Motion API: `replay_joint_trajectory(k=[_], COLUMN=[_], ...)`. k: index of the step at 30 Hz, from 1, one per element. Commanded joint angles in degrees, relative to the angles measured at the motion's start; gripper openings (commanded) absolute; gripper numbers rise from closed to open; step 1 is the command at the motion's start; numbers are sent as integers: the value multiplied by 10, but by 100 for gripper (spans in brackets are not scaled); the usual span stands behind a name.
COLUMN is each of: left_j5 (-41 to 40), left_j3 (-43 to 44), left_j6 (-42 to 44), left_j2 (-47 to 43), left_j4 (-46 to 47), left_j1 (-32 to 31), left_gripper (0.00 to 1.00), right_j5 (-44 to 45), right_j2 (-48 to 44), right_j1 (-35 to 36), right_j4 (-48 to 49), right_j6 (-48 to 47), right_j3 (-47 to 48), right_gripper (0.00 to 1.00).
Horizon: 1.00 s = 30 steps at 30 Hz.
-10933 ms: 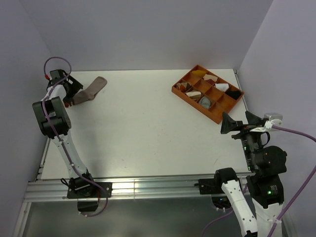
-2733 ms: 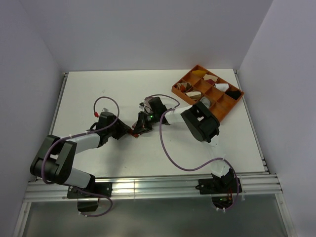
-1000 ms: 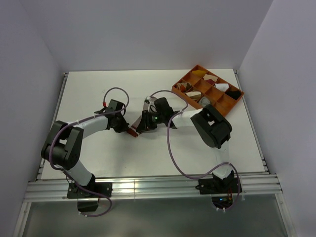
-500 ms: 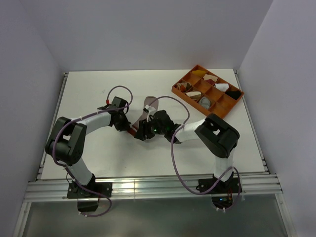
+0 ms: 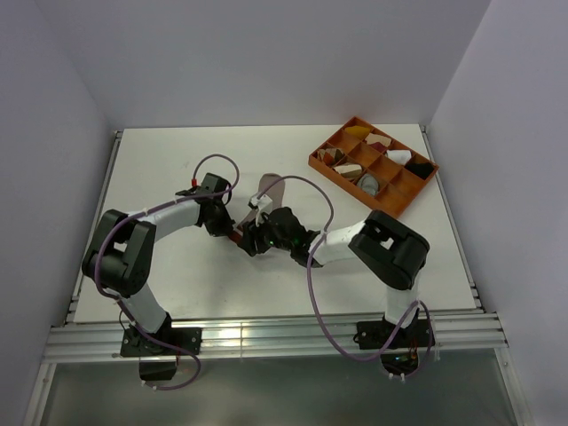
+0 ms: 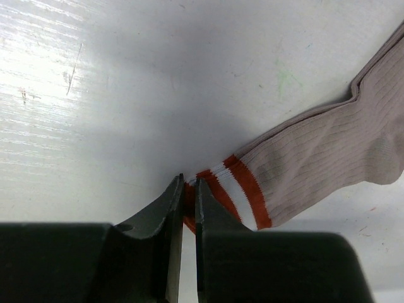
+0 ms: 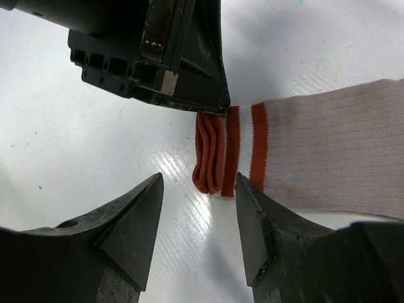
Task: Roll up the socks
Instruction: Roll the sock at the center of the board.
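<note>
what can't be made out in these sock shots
- Top view: the striped cuff of the pinkish-tan ribbed sock is hidden under the left gripper and right gripper.
- Wrist views: the sock's toe end is cut off by the right frame edge.
- Top view: the cloth bundles in the orange divided tray are too small to identify.

A white table [image 5: 177,169] carries an orange divided tray [image 5: 346,186] near its far right corner. Well left of the tray lies a tan sock [image 6: 328,158], its red-and-white cuff partly rolled.
</note>
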Motion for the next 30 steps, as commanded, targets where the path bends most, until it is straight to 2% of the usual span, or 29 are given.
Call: replay_joint_trajectory(k=[1,8,13,18,23,25,26,30], left_j5=[0,8,10,12,13,13,12,9], left_j3=[21,25,30,33,33,31,30,24], left_j6=[11,9,9,7,5,2,1,-12], left_j2=[6,10,13,15,15,14,14,0], left_j4=[-19,-20,-22,-24,-22,-20,-19,-10], left_j1=[-3,-3,-3,-3,-3,-3,-3,-3], left_gripper=[0,0,0,0,0,0,0,4], right_j5=[31,48,67,118,132,130,125,77], right_j2=[14,40,44,49,52,49,48,42], right_j1=[13,30,39,53,53,53,52,34], right_j4=[19,-6,-13,-26,-34,-38,-40,-46], right_j6=[-33,-48,-56,-61,-43,-36,-23,39], right_j3=[20,41,41,48,48,47,46,34], right_gripper=[57,56,50,36,22,13,3,0])
